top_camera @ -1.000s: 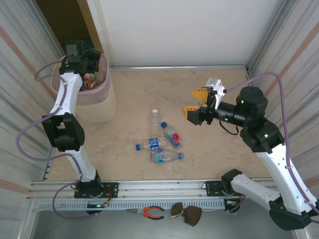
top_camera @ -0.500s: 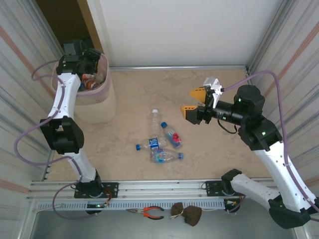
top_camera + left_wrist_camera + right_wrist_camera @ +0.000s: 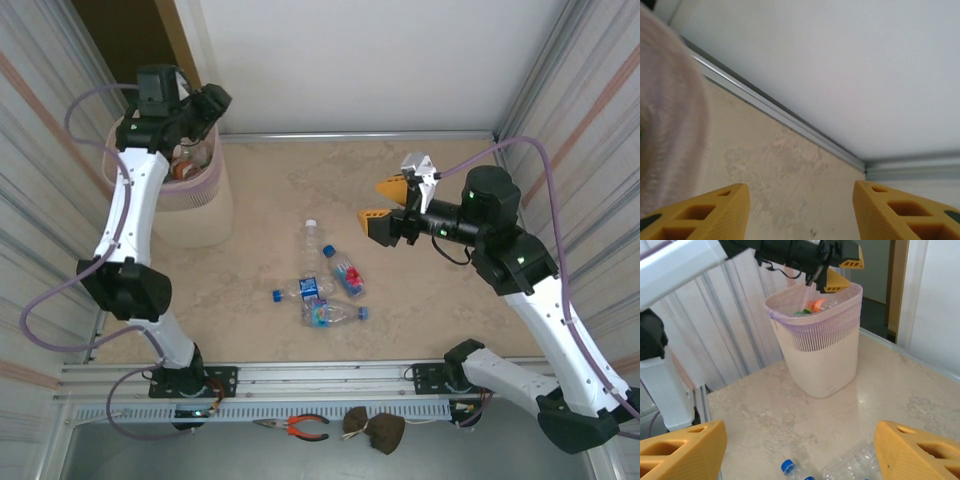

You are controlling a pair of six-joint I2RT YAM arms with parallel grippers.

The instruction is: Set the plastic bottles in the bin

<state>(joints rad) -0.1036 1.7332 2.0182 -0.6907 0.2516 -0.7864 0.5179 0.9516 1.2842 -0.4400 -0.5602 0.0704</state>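
While about four plastic bottles (image 3: 320, 285) lie loose on the table (image 3: 450, 160), the task is judged only part done.

Near edge: a pair of pliers (image 3: 295, 427) rests on the rail (image 3: 330, 380); not a task item.

Middle: the bottles lie on their sides in a close cluster, several touching, with blue and white caps visible.

Beyond, to the right: the right gripper (image 3: 375, 203) hangs above the table, jaws wide apart with nothing between them, clear of the cluster.

Far left corner: the bin (image 3: 190, 215), with its pink liner (image 3: 790, 322) folded over the rim, already holds bottles; orange and green show at the top. The left gripper (image 3: 841, 273) hovers over its rim, jaws parted and empty.

Outstanding: the table cluster, to be collected and dropped in.
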